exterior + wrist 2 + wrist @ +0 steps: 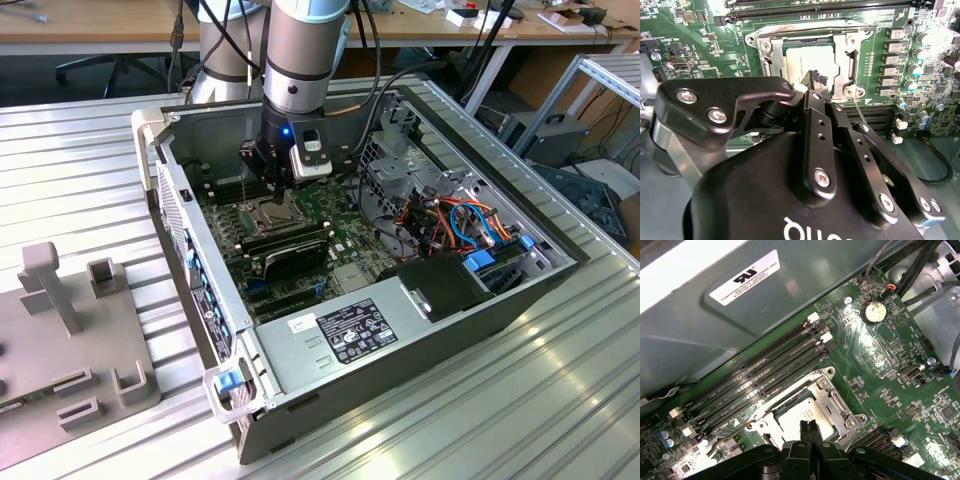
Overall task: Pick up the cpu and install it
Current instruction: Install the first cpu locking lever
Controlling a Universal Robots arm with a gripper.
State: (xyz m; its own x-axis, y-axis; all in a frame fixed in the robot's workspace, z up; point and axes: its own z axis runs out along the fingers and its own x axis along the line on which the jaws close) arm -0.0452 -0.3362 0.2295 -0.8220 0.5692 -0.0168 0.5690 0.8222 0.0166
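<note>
Pincer (808,429) closed above one cpu (794,420), lying in one socket frame (838,406).

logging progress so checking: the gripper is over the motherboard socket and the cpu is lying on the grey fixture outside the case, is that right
The cpu's place is wrong. The gripper is over the motherboard socket, but the cpu lies flat in that socket, inside its metal frame and just beneath the gripper, as both wrist views show.
</note>
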